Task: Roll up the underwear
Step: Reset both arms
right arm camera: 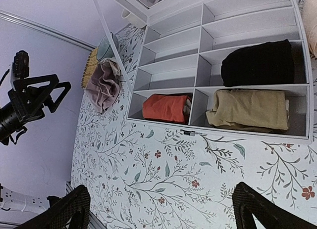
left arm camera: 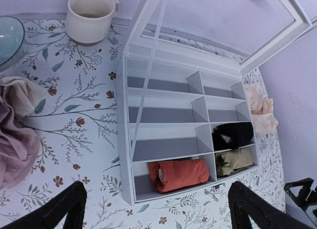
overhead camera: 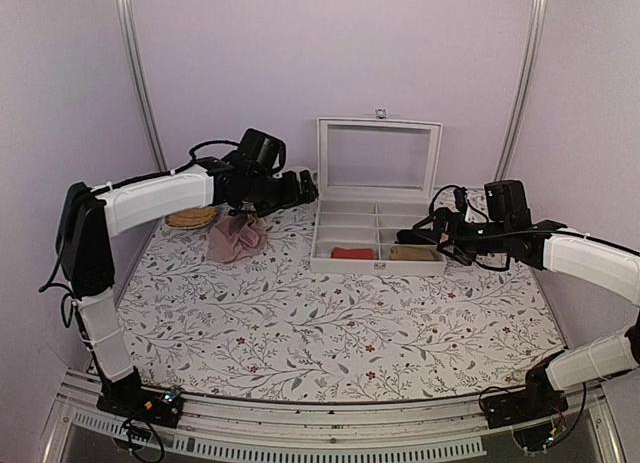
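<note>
Underwear [left arm camera: 178, 174] is lying rolled up in the near-left compartment of the white organizer box [left arm camera: 124, 140], with a strip of cream waistband showing at one end. A pale beige cloth [right arm camera: 247, 110] is sitting in the near-right compartment, and a black cloth [right arm camera: 257, 63] is lying just behind it. Left jaws are hanging released above the worktop between the dusty-pink cloth [overhead camera: 235, 240] and the box; right jaws are hovering released just right of the box.
</note>
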Controlling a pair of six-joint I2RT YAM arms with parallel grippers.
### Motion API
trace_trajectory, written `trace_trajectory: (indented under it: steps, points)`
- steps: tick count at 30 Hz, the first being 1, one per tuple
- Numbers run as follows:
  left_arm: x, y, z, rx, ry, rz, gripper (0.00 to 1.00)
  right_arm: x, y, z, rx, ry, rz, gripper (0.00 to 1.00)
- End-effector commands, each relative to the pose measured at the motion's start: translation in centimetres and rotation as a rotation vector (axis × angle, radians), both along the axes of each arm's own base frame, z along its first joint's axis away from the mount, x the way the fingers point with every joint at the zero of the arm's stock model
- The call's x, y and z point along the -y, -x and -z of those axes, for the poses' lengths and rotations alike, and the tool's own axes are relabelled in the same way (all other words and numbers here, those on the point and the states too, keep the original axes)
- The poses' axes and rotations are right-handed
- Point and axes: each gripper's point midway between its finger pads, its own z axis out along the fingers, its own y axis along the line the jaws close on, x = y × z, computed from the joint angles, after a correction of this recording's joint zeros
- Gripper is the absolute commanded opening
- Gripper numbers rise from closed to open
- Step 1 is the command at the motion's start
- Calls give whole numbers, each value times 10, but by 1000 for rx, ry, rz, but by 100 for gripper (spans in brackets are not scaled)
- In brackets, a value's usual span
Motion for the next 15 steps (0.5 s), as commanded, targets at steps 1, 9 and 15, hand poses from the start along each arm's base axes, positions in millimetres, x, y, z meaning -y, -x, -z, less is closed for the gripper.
trace_trajectory:
  steps: [1,9,15]
  points:
    - [-12,-4,-17,99,-48,38,100,5,-7,-9,15,5,48,100]
    - [-10,-4,-16,107,-42,56,100,16,-10,-23,53,50,92,100]
    - [-10,-5,-19,107,-29,59,100,16,-10,-28,70,44,91,100]
